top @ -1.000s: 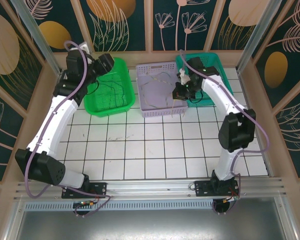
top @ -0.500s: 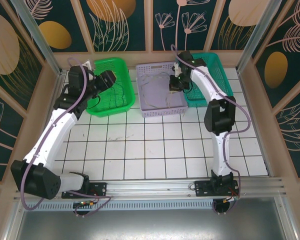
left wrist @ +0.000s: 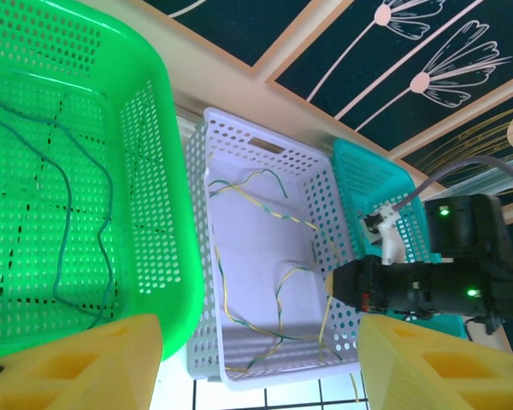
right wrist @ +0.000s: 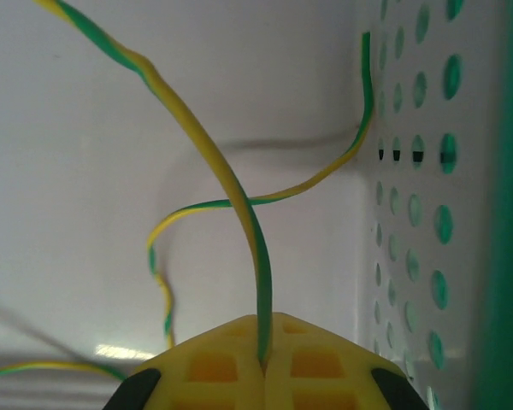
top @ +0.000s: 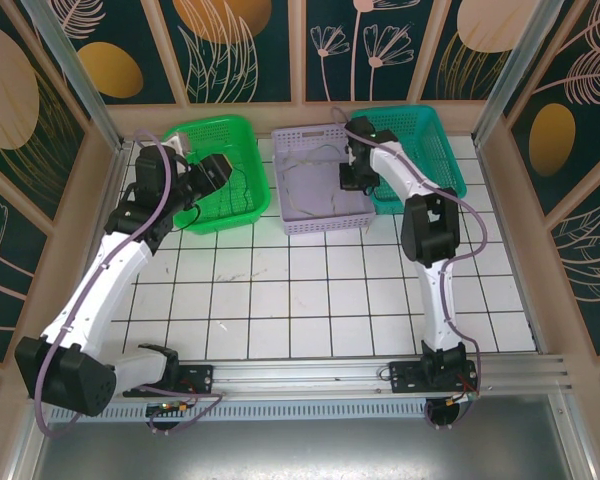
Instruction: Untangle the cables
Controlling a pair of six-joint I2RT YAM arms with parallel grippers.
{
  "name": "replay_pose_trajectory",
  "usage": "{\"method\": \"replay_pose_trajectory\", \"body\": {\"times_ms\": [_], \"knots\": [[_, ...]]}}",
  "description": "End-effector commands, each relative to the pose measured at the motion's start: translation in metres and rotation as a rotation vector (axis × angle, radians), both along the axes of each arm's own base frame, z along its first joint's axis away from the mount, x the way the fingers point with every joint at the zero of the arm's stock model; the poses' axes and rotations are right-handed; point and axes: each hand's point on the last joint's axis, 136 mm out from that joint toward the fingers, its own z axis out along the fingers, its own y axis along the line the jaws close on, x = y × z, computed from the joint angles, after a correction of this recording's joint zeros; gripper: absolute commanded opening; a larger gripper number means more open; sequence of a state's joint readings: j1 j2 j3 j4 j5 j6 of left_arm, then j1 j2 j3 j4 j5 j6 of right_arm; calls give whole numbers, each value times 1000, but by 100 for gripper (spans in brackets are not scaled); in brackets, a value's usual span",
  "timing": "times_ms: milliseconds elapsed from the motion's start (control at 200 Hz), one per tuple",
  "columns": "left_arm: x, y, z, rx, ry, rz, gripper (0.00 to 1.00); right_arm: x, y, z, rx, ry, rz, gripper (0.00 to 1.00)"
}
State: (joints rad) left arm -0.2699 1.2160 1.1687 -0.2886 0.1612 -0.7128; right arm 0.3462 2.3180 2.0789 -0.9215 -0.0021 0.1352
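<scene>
The yellow-and-green cable (right wrist: 231, 184) lies in the lilac basket (top: 325, 222) at the middle of the table's far edge. It is pinched partway along between the closed pads of the right gripper (right wrist: 263, 366), hard by the basket's right wall. A darker cable (left wrist: 68, 196) lies by itself in the green basket (top: 242, 215) toward the far left corner, and the teal basket (top: 430, 140) sits toward the far right one. The left gripper (left wrist: 256, 376) hangs over the green basket's near side, its pads well apart and holding nothing.

The step in hand looks like drawing this one strand clear. It is best lifted slowly and away from the wall, so the loop crossing it (just above the pads in the right wrist view) slides off rather than tightens. Stop if the other strands rise with it.

Against a second ago, the right arm's elbow has folded in toward the baskets, with the grip unchanged. The left gripper has drawn back from the green basket's far side to its near side.
</scene>
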Motion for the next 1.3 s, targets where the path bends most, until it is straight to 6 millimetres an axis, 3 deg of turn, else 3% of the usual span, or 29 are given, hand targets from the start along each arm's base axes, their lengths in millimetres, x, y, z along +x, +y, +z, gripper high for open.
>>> {"method": "replay_pose_trajectory", "body": {"times_ms": [0,100,205,275,350,631,781,821,856,871,926,981,1086,1111,1201,1296], "knots": [[-5,-6,5,-24,-14,-22,61,13,10,15,-78,-123,21,0],[-7,-8,4,-24,-11,-26,61,11,13,10,-111,-119,24,1],[-9,-8,3,-23,-11,-24,62,4,14,12,-130,-119,18,26],[-12,-8,1,-22,-7,-22,64,-1,16,27,-108,-149,9,38],[-16,-7,-3,-23,0,-18,66,-4,20,46,-62,-182,2,44],[-30,5,-25,-8,42,31,69,-15,31,111,80,-277,-30,53],[-33,15,-28,12,74,79,70,-17,25,163,158,-414,-64,56],[-35,19,-29,16,80,101,73,-20,19,178,187,-460,-80,60],[-37,23,-28,16,82,125,75,-24,15,191,212,-505,-93,94],[-38,25,-28,15,81,135,77,-26,13,195,222,-520,-98,98],[-42,32,-27,12,72,171,98,-35,-1,213,266,-597,-132,99],[-48,42,-28,16,77,215,99,-46,-16,221,308,-663,-163,99],[-63,59,-32,67,70,271,99,-88,-55,247,356,-847,-270,99],[-68,64,-42,90,80,285,99,-98,-64,252,359,-879,-298,99],[-84,93,-60,169,107,406,99,-132,-103,246,309,-943,-451,99],[-98,129,-89,304,168,568,99,-161,-148,213,165,-956,-607,99]]}}
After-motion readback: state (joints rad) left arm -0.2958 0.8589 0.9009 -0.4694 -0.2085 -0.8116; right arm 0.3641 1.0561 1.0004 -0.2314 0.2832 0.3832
